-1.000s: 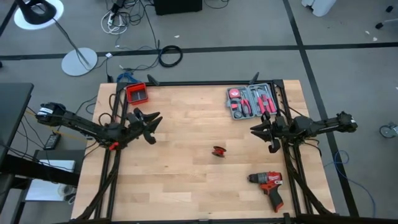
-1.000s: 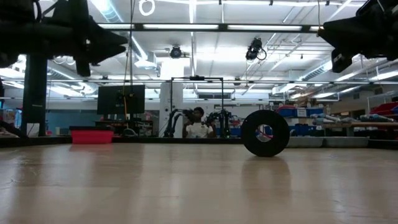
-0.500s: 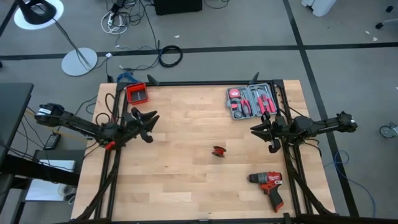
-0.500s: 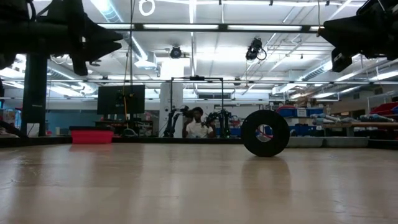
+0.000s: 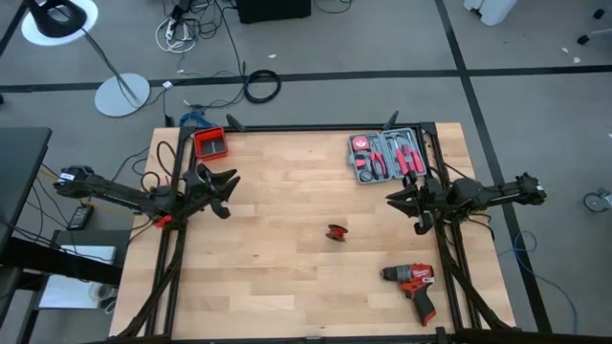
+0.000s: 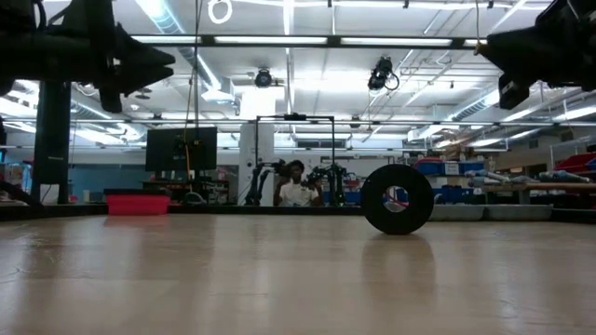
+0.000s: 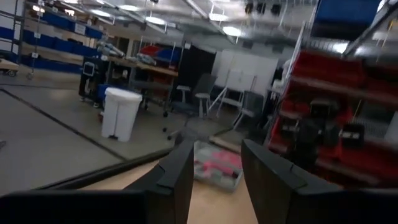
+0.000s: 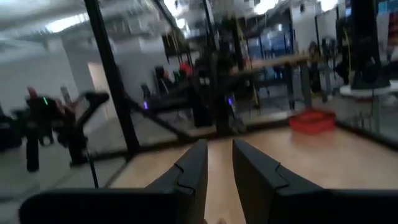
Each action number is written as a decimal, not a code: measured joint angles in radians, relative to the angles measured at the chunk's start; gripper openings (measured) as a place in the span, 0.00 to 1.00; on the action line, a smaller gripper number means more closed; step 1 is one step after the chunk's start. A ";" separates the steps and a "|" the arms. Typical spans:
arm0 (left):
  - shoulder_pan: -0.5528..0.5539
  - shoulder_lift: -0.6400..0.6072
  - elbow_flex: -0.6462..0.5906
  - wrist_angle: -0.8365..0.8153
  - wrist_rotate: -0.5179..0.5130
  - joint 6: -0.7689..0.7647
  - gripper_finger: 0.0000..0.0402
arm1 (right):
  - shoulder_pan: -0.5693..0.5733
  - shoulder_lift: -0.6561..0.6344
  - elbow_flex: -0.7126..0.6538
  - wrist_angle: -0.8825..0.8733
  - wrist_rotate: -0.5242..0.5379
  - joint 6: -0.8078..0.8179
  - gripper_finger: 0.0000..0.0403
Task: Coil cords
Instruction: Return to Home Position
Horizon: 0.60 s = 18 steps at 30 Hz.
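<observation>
The cords (image 5: 336,231) are a small red and black bundle lying on the wooden table (image 5: 287,287), a little right of its middle. No gripper touches them. My left gripper (image 5: 228,182) hovers near the table's left edge, open, with nothing between its fingers (image 7: 216,149). My right gripper (image 5: 392,201) hovers near the right edge, also open with nothing between its fingers (image 8: 219,149). Both stand well above the table and far from the bundle. In the low view a dark ring (image 6: 398,199) stands on the table; I cannot tell whether it is the bundle.
A red bin (image 5: 211,143) sits at the far left corner. An open tool case (image 5: 386,158) lies at the far right. A red drill (image 5: 413,285) lies near the right front. Black frame rails run along both sides. A person sits in the room behind (image 6: 296,186).
My left gripper has drawn back a little toward the table's left edge, staying at the same height and open. The cords and my right gripper have kept still.
</observation>
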 joint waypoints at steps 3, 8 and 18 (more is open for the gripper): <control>0.000 -0.060 0.000 -0.136 0.000 0.000 0.34 | 0.000 0.000 0.000 -0.094 0.000 0.000 0.19; 0.000 -0.161 0.000 -0.301 0.001 0.000 0.34 | 0.000 0.001 0.000 -0.156 -0.029 0.000 0.19; 0.000 -0.326 0.000 -0.428 0.002 0.000 0.34 | 0.001 0.001 0.000 -0.157 -0.035 0.000 0.19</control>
